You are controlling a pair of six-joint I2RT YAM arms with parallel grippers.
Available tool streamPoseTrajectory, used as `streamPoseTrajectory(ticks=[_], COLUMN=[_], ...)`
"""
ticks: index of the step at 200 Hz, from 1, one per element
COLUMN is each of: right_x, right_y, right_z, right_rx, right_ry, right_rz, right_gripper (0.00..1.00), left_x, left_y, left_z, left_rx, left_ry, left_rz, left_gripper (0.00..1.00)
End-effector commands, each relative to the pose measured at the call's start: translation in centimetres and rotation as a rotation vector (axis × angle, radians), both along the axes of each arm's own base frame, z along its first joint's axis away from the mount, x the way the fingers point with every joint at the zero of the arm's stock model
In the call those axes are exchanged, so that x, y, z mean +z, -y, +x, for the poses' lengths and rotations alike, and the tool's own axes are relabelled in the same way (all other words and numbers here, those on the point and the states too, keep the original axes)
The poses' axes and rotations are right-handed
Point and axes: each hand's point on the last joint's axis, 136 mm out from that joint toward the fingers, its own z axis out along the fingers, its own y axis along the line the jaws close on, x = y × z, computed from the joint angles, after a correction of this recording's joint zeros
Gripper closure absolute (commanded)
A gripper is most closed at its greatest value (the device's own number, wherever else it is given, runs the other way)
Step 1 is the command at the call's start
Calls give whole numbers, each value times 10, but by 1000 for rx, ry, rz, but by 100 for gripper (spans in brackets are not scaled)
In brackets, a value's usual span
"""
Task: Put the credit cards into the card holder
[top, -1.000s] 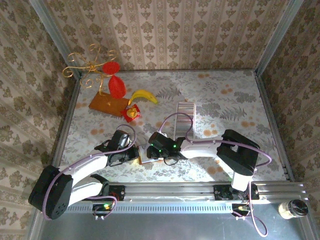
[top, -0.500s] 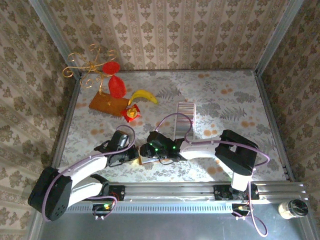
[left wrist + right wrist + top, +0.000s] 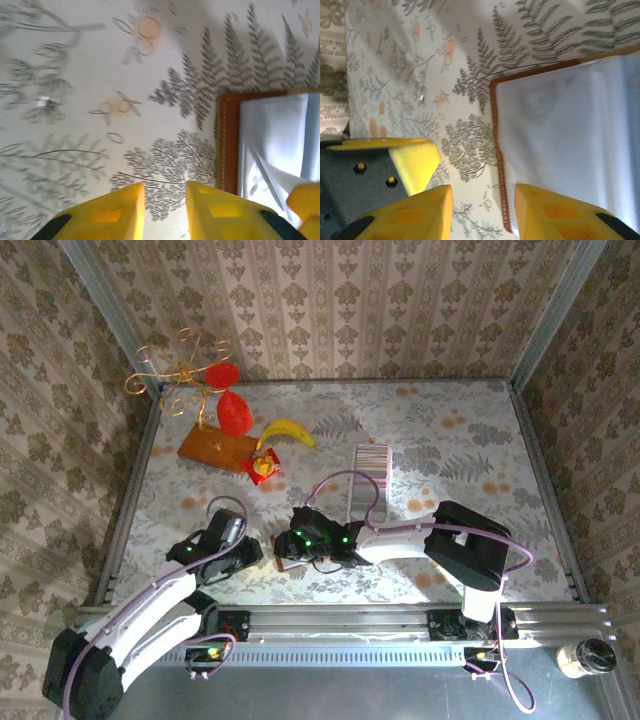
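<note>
- The left gripper (image 3: 165, 195) stands open: its two yellow fingers (image 3: 107, 212) are apart, with only the fern-patterned table (image 3: 90, 100) showing in the gap.
- It holds nothing and sits just left of the card holder (image 3: 272, 145), apart from it.
- The right gripper (image 3: 482, 200) is also open, with its fingers (image 3: 555, 212) set apart.
- The holder's brown stitched edge runs through that gap. It cannot be told whether either finger touches it.
- The holder lies opened flat on the table, pale blue-grey inside facing up within a brown leather border.
- No card can be seen in the part of it on view.
- In the left wrist view a loose fold of the pale lining shows near the lower right, beside a yellow tip of the other gripper.
- In the right wrist view the left gripper's yellow finger and dark body sit at the lower left, near the holder's edge.
- From above, the two grippers face each other near the front of the table, left of centre, and the right one covers most of the holder.
- The cards (image 3: 366, 478) lie as a striped strip further back, about mid-table with its near end close to the right gripper.
- A purple cable loops over the strip's near end.
- At the far left stand a banana (image 3: 290, 430), an orange-brown board (image 3: 215, 448), a red square (image 3: 265, 468) and a gold wire ornament (image 3: 178, 370).
</note>
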Motion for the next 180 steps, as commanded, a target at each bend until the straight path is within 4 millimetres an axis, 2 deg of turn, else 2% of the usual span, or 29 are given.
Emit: streamPoseTrajectory(ticks=[1, 11, 41, 66, 83, 121, 123, 128, 144, 159, 180], right_x=[11, 23, 62, 89, 95, 107, 115, 120, 130, 130, 121], right_y=[-19, -25, -33, -21, 7, 91, 95, 104, 123, 140, 165], right_z=[-8, -8, -11, -13, -3, 45, 46, 50, 52, 52, 56], right_rx=[38, 54, 109, 163, 173, 224, 230, 256, 398, 551, 699], right_ry=[-2, 14, 95, 202, 292, 542, 572, 626, 809, 968, 1020], right_rz=[81, 123, 212, 188, 70, -158, -156, -176, -274, -411, -513], right_gripper=[63, 63, 63, 63, 63, 61, 61, 61, 60, 59, 58], left_x=[11, 18, 36, 46, 49, 47, 47, 46, 42, 36, 28], left_y=[-28, -35, -57, -58, -42, 12, 14, 20, 33, 43, 52], left_z=[-2, -2, -1, 3, 8, 22, 23, 25, 28, 29, 32], left_rx=[139, 175, 275, 287, 229, 48, 38, 15, -45, -94, -131], left_ry=[-1, 15, 88, 146, 169, 136, 133, 123, 85, 53, 29], left_rz=[73, 79, 104, 69, 1, -182, -188, -199, -205, -186, -139], left_gripper=[68, 67, 54, 49, 47, 45, 45, 45, 45, 46, 46])
